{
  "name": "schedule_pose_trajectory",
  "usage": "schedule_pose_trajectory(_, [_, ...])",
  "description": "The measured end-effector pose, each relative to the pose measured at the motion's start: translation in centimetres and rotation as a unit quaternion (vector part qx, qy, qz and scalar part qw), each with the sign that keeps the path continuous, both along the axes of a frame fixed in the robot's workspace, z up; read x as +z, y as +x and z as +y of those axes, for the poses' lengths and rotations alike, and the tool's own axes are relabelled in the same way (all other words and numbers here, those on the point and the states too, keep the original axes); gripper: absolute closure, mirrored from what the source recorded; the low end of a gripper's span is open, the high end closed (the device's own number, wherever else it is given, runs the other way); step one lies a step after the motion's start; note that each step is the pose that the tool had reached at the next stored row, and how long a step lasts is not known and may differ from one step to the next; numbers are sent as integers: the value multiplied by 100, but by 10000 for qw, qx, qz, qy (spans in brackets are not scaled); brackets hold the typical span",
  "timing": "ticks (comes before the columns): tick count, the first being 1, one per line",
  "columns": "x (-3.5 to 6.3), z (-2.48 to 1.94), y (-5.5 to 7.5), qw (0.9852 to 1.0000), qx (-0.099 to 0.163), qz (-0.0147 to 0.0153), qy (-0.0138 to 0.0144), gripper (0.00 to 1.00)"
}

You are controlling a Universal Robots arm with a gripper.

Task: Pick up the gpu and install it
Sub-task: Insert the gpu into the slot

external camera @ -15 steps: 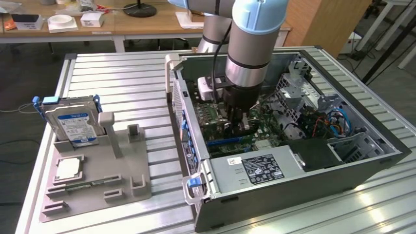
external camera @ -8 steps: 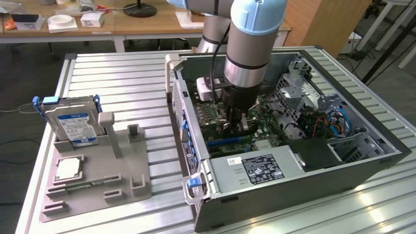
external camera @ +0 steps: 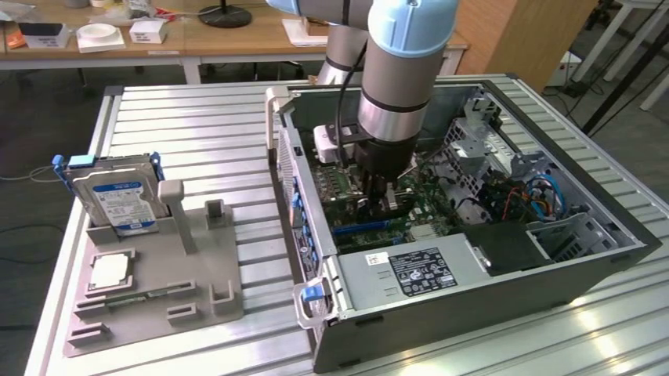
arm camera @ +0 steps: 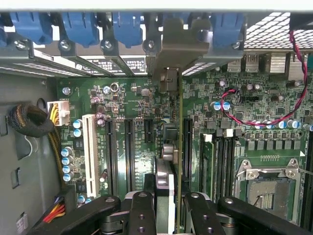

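The gripper (arm camera: 166,208) is clamped on the gpu (arm camera: 165,178), which stands edge-on inside the computer case (external camera: 585,258), over the motherboard's (arm camera: 137,103) black expansion slots (arm camera: 187,147). Seating it well likely means keeping the card upright, lining its edge with 1 slot, its bracket at the rear wall, and pressing straight.

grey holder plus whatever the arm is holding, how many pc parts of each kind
hard drive: 1, standing on the grey holder
processor chip: 1, on the holder
memory stick: 1, on the holder
gpu: 1, gripped between the fingers over the motherboard
total: 4
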State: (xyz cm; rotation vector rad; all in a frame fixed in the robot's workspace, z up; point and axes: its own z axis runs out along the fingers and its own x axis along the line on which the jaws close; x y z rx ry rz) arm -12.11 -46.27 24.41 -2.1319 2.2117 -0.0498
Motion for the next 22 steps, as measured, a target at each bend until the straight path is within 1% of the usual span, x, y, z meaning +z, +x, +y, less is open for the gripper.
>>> schedule_pose_trajectory(7, [-3, 0, -17, 10000, -1, 1, 0, 72])
schedule_pose_trajectory(15, [-2, 0, -18, 10000, -1, 1, 24, 72])
schedule_pose_trajectory(17, [-3, 10, -17, 10000, 0, 0, 29, 72])
schedule_pose_trajectory(18, [-4, 10, -17, 10000, -1, 1, 28, 72])
schedule_pose_trajectory(19, [-4, 10, -17, 10000, -1, 5, 19, 72])
schedule_pose_trajectory(22, [-3, 10, -16, 10000, -1, 5, 18, 72])
